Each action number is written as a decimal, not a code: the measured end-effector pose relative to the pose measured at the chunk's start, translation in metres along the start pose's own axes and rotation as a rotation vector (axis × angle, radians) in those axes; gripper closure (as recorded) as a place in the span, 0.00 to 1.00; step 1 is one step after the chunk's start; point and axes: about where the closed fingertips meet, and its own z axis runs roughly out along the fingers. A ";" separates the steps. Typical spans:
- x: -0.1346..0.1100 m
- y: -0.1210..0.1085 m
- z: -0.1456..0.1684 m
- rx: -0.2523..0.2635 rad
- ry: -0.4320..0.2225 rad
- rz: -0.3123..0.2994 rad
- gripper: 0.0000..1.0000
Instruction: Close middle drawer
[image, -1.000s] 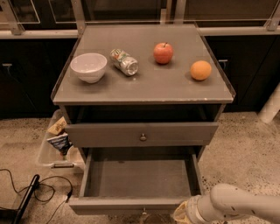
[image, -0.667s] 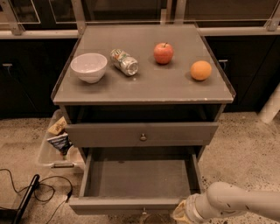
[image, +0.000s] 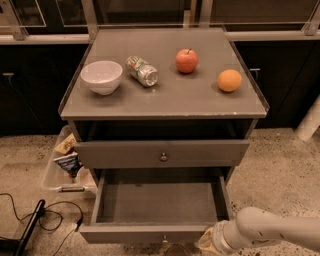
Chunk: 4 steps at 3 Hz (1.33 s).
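Note:
The middle drawer (image: 159, 202) is pulled far out at the bottom of the grey cabinet. Its shallow grey box is empty, and its front edge (image: 145, 233) carries a small round knob (image: 163, 239). My gripper (image: 206, 242) is at the end of the white arm (image: 272, 231), which comes in from the lower right. It sits right at the right end of the drawer's front. I cannot tell whether it touches the front.
Above it, a slimmer drawer front (image: 162, 152) with a knob stands slightly out. The cabinet top (image: 165, 95) holds a white bowl (image: 101, 76), a lying can (image: 142, 71), an apple (image: 186, 60) and an orange (image: 229, 80). A clear bin (image: 60, 170) and cables (image: 45, 220) lie on the floor to the left.

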 end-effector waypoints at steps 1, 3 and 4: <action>0.000 0.000 0.000 0.000 0.000 0.000 0.45; -0.001 -0.006 0.005 0.006 -0.014 0.011 0.24; -0.029 -0.037 0.004 0.024 -0.075 -0.064 0.47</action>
